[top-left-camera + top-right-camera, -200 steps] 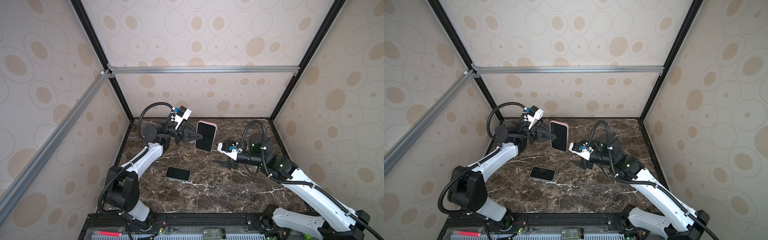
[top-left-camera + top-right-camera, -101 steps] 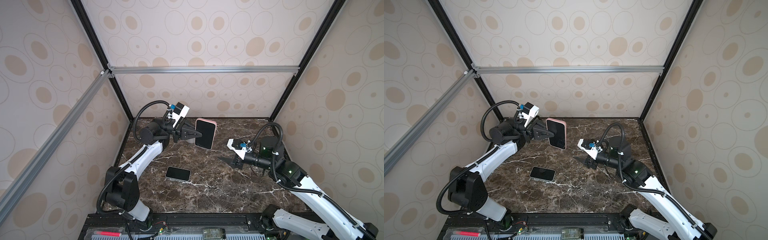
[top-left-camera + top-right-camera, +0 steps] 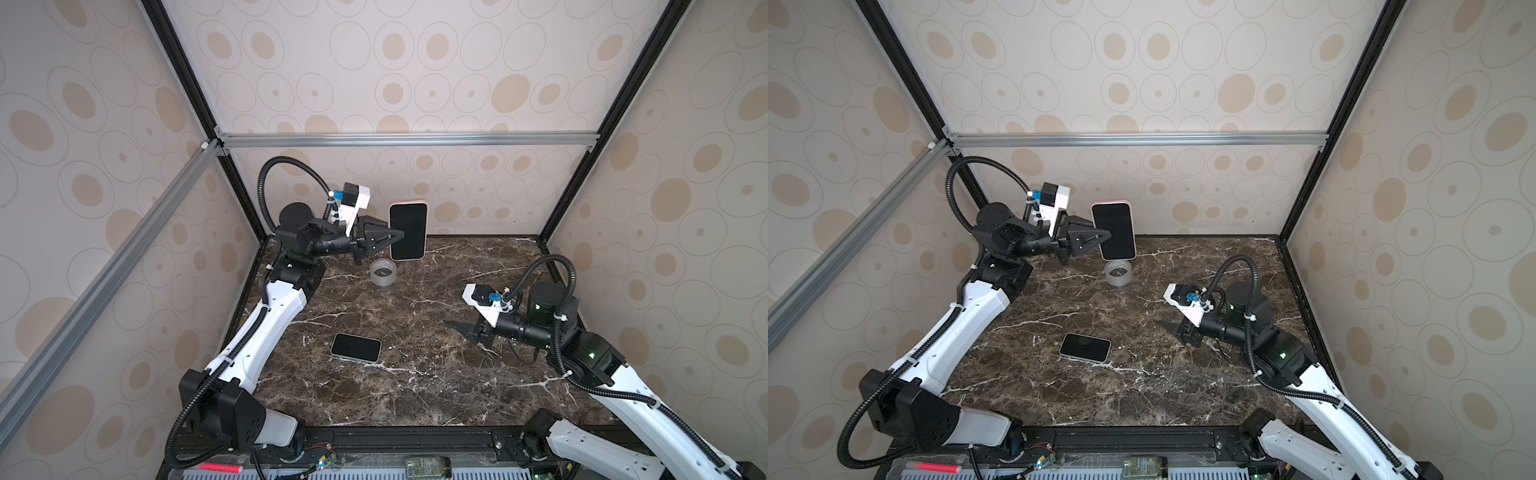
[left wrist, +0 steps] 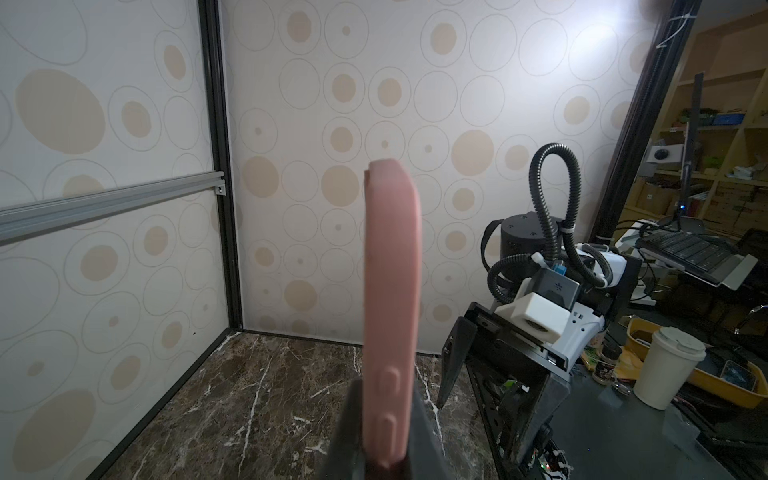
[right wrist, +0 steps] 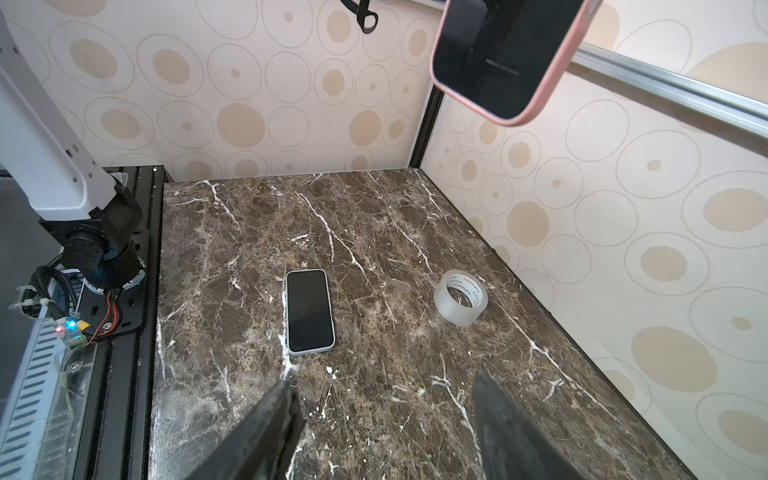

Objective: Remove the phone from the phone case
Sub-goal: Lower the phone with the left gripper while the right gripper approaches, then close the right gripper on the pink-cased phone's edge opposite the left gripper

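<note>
1. Top views, far left: shows the left claw (image 3: 399, 236) raised well clear of the counter (image 3: 415, 395), close to the back wall and pointing rightward.
2. Has that claw's jaws closed tight on one long edge of the pink phone case (image 3: 408, 230), carried upright at the claw's tips with its dark face turned toward the cameras.
3. Left wrist view: looks straight along the case's pink side, with two raised button bumps just past the claw's fingers (image 4: 349, 419).
4. Cannot tell whether the dark face inside the pink rim is a screen or bare lining.
5. Shows a roll of clear tape (image 3: 383, 272) standing on the counter below the left claw's tips, apart from the case.
6. Shows a phone (image 3: 356, 347) with a pale rim lying flat and screen up on the counter, far below the left claw and between the two claws, touched by neither.
7. Farther right: shows the right claw (image 3: 453, 326) high over the counter, pointing leftward, well apart from the phone.
8. Right wrist view: has its jaws standing wide apart with only bare counter between them, gripping nothing; phone and tape ahead of the claw, case high ahead.
</note>
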{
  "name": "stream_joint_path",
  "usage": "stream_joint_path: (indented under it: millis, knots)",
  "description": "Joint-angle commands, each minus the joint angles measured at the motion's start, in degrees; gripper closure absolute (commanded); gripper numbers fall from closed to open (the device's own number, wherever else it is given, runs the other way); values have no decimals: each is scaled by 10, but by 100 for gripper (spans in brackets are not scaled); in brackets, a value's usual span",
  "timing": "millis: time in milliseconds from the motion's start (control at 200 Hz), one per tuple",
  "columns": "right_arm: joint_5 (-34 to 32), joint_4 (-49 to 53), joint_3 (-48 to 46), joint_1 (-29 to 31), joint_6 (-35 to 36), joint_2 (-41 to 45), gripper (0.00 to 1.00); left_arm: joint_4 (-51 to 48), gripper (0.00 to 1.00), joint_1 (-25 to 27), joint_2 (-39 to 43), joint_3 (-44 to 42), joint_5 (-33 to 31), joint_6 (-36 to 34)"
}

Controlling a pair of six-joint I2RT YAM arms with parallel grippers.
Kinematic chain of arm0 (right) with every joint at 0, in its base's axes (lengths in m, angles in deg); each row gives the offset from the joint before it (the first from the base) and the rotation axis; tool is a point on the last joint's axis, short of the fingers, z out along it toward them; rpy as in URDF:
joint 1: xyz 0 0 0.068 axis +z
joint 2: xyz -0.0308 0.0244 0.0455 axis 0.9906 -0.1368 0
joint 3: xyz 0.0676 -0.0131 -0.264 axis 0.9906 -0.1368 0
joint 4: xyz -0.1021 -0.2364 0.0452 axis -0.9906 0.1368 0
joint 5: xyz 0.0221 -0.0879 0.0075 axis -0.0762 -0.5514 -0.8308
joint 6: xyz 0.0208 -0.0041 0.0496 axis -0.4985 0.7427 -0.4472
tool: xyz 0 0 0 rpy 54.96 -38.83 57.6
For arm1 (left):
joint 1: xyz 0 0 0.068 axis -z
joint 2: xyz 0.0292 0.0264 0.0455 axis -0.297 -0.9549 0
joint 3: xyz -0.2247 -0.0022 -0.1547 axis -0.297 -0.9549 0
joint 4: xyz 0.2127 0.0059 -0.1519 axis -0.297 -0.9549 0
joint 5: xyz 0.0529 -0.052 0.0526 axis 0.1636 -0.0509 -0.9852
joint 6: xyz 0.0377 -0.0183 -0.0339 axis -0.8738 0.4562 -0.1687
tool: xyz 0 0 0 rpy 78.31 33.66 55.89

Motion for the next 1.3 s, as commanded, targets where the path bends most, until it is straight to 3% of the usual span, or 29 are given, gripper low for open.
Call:
stream_joint_path:
  millis: [0,145,500,860,1290]
  knots:
    - [37,9,11,-7,11,0,30,-107,100,15,14,31,29,-117]
    - [71,-1,19,-11,13,-15,30,-286,100,45,15,82,31,-269]
    - [149,-126,-9,-40,-31,-39,32,-493,100,83,-1,154,18,-452]
    - [177,-197,-35,-42,-31,-57,37,-495,100,104,-2,157,46,-456]
    - [187,-189,-29,-42,-11,-67,45,-497,100,117,-2,159,60,-454]
